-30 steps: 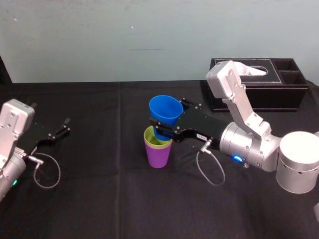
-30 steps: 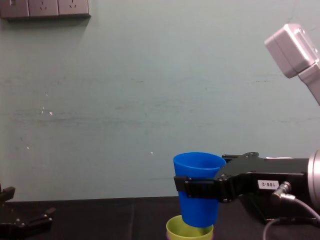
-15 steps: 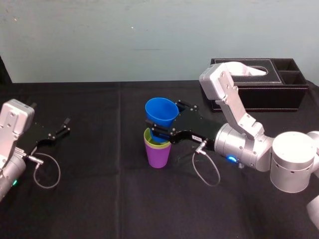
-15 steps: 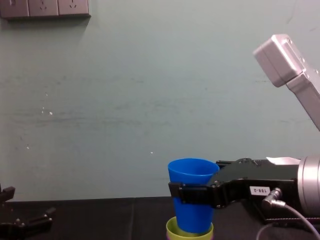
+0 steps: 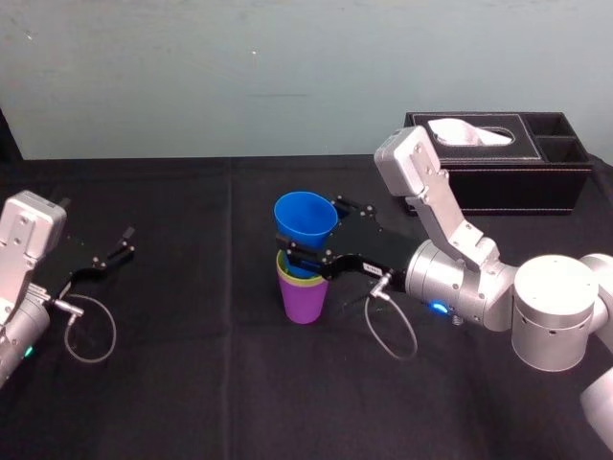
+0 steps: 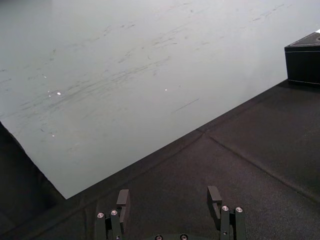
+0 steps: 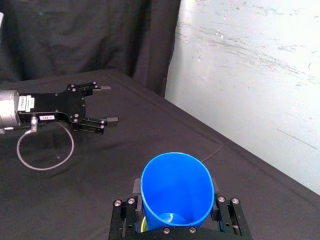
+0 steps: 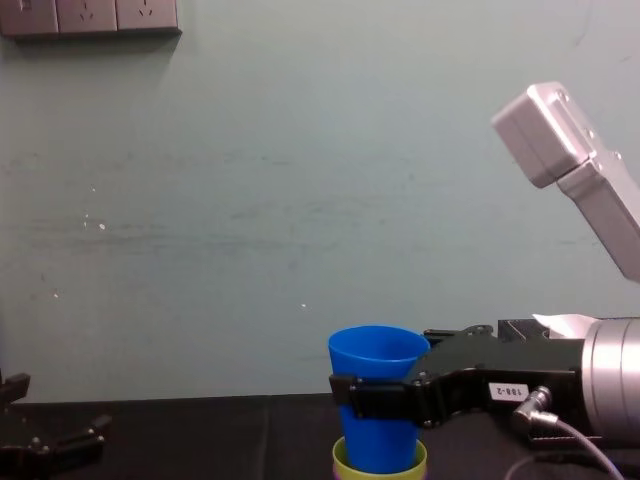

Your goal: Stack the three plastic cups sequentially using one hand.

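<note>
Right tool (image 5: pixel 305 257) clamps the blue cup (image 5: pixel 305 218), base inside the yellow-green cup (image 5: pixel 288 270) nested in the purple cup (image 5: pixel 305 301); left tool (image 5: pixel 123 241) sits wide, well apart.

Right arm (image 5: pixel 458 278): silver-grey drum joints, boxy pale-grey link, small blue light (image 5: pixel 438 309). Right gripper (image 5: pixel 305 257): flat black body, silver screw heads (image 7: pixel 190 230), white numbered label (image 8: pixel 503 391), looping grey cable (image 5: pixel 388 331). Left gripper (image 5: pixel 126 240): same black build, two thin fingers (image 6: pixel 122 199), grey cable loop (image 5: pixel 86 331), pale-grey left arm (image 5: pixel 24 240).
</note>
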